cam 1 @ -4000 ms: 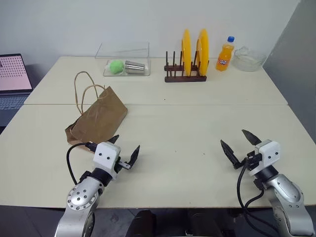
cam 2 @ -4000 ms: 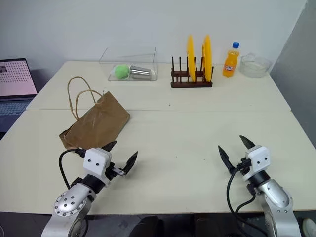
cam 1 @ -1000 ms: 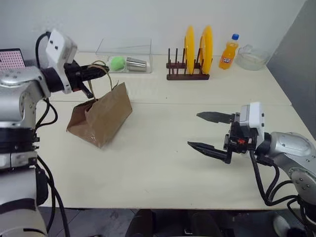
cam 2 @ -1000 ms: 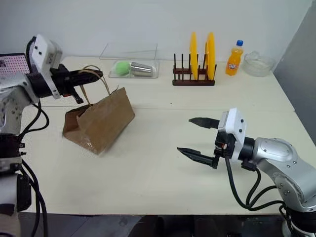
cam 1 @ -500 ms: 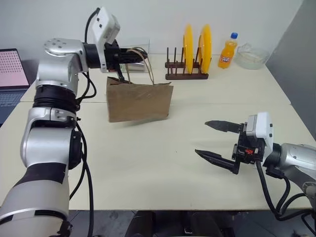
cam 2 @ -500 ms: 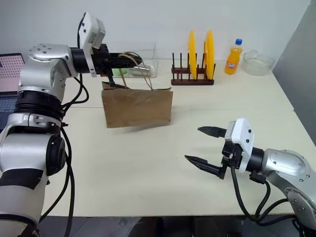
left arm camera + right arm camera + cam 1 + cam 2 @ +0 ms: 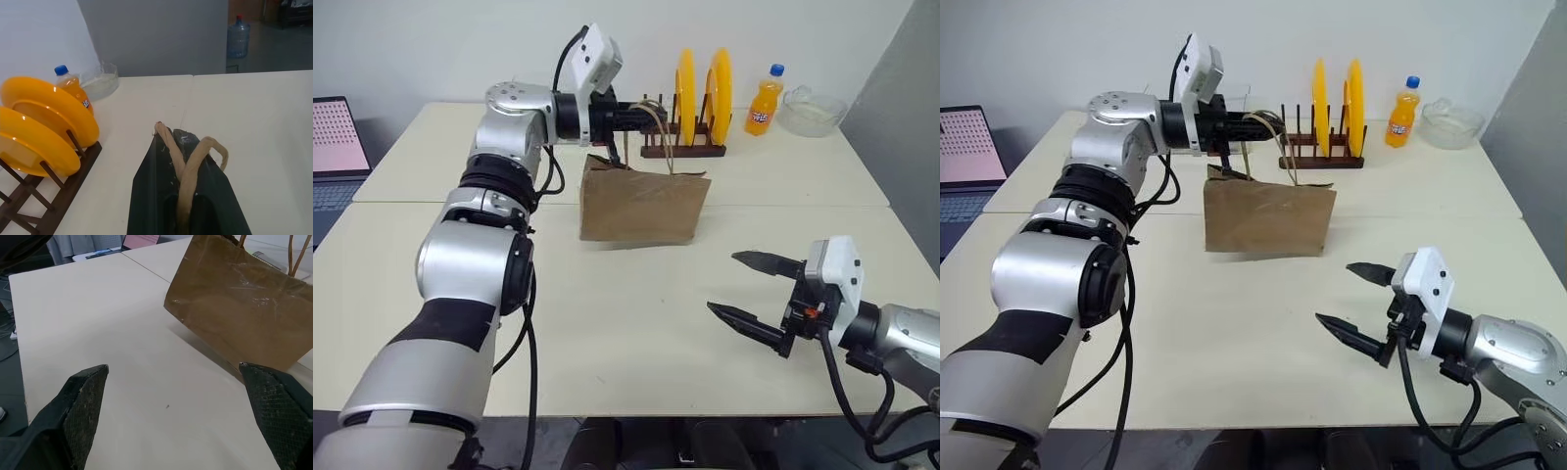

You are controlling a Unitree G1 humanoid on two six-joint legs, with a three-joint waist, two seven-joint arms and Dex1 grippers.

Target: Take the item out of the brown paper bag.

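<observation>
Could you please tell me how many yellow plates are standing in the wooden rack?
2. One plate stands upright in the wooden rack, the other plate stands in the rack too, nearer the orange soda bottle. None seems hidden.

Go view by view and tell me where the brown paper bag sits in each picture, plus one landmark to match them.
Left eye view: brown paper bag centre, hanging from the left claw.
Right eye view: centre.
Left wrist view: its handle cords pinched between the fingers.
Right wrist view: upper right.
Shared landmark, except in the right wrist view: yellow plates, behind the bag.
</observation>
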